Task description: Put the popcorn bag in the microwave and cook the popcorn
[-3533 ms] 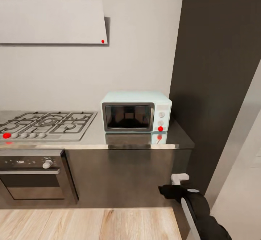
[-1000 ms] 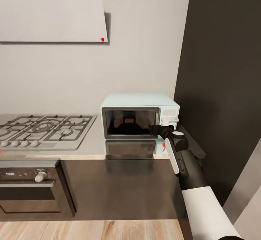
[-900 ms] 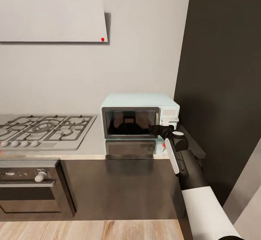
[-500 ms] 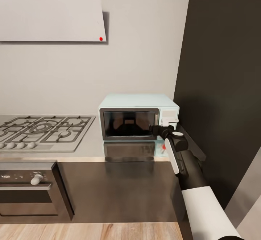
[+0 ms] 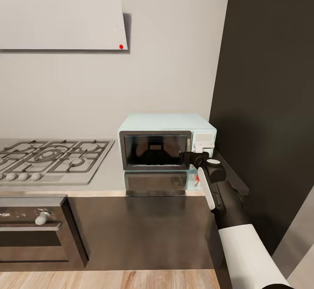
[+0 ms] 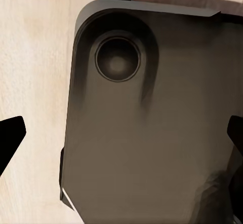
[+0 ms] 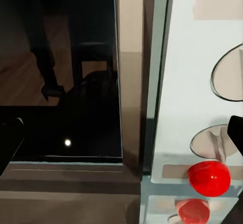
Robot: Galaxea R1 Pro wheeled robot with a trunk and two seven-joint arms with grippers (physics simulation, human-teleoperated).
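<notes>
Right claw [image 5: 188, 157], fingers spread and holding nothing, at the shut dark-glass door edge of the pale blue box microwave [image 5: 165, 140] on the grey metallic worktop [image 5: 109, 180]; hooking that edge squarely would open it cleanly.

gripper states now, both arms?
Left gripper: open, jaws spread wide, holding nothing.
Right gripper: open, jaws spread, empty, close in front of the microwave door's right edge.

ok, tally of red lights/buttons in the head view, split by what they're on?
Range hood red dot: 1
Microwave red light, partly hidden behind the right claw and wrist: 1
Hob knobs, all grey: 0
Total: 2
</notes>
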